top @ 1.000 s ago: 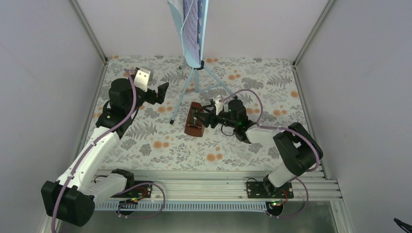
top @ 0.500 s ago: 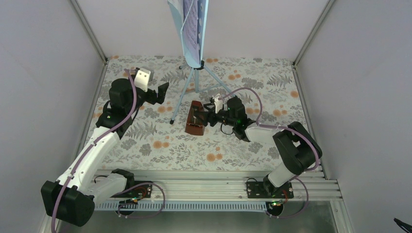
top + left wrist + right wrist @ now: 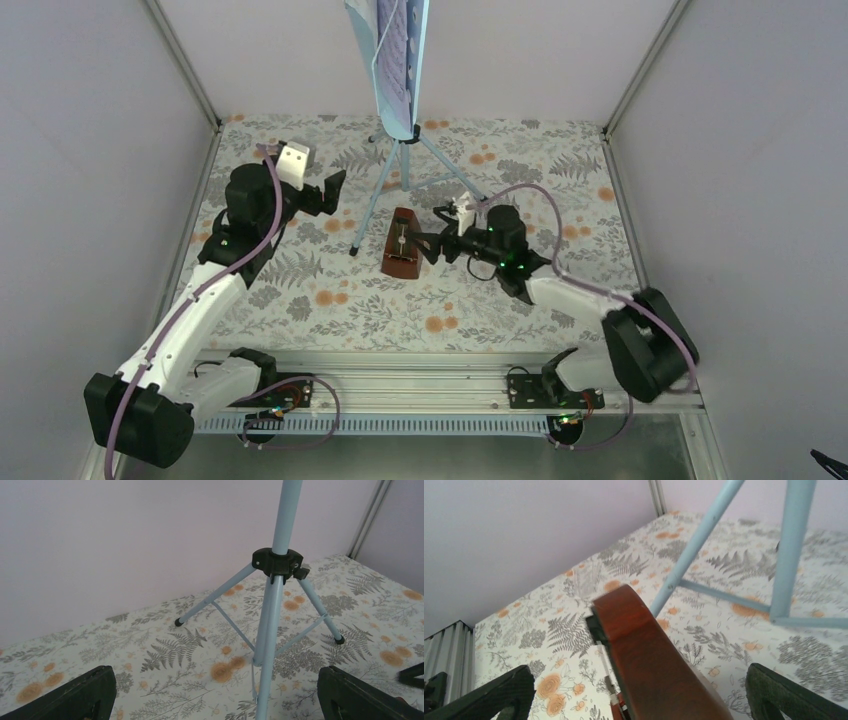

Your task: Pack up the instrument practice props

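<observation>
The reddish-brown wooden metronome (image 3: 403, 243) rests on the floral cloth, just in front of the tripod legs (image 3: 405, 175) of the pale-blue music stand (image 3: 412, 60). Printed sheet-music pages (image 3: 392, 40) lie on the stand's desk. My right gripper (image 3: 432, 245) is open just right of the metronome. In the right wrist view the metronome (image 3: 649, 655) fills the space between the spread fingers (image 3: 791, 697), which stand wide of it. My left gripper (image 3: 335, 190) hangs open left of the stand. Its wrist view faces the stand's black hub (image 3: 278, 562), with nothing between the fingers (image 3: 75, 695).
Pale walls close off the back and both sides. A metal corner post (image 3: 185, 60) stands at the back left. An aluminium rail (image 3: 420, 385) with both arm bases runs along the near edge. The stand's foot tips (image 3: 178, 622) spread over the cloth.
My right gripper's jaws have opened wider around the metronome, and the right arm has drawn back to the right. The metronome stays on the cloth. The left arm has not moved.
</observation>
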